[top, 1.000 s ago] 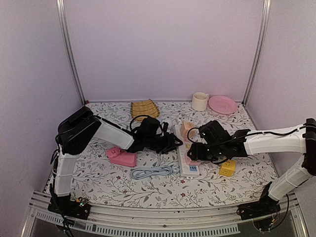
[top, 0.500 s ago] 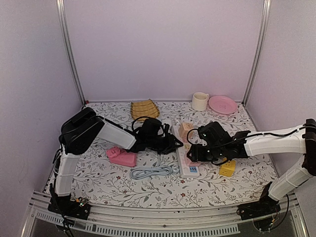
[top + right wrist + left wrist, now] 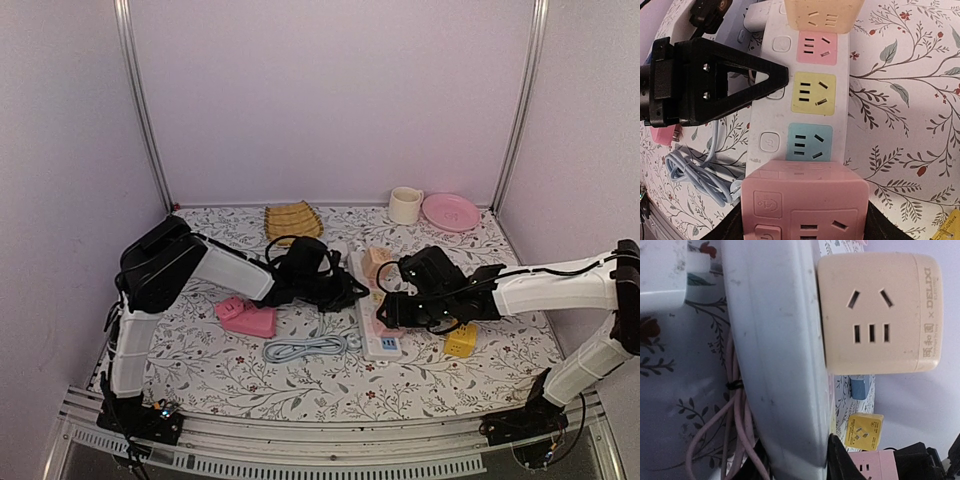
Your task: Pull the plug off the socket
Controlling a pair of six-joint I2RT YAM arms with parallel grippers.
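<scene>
On the floral-printed tabletop (image 3: 220, 372) nothing large has moved in the last second. Your right arm (image 3: 540, 285) has only edged slightly toward the left arm (image 3: 225, 268). The long white rectangular plastic power strip (image 3: 762, 117) lies at mid-tabletop between them as it did, running near to far. Finding: the pull has not yet taken effect. The pink cube-shaped plastic plug (image 3: 805, 200) sits over the strip's near end, and whether its pins have begun to lift cannot be seen. The strip is hard, glossy and round-edged, with square pastel panels in pink, yellow and blue showing. A peach cube adapter (image 3: 872, 312), matte and round-cornered, occupies its far end. Your right fingers (image 3: 727, 232) are clamped on the pink plug's two sides. Your left fingers (image 3: 747, 57), black angular plastic, touch the strip's left edge, apparently as a brace; they are mostly closed.
</scene>
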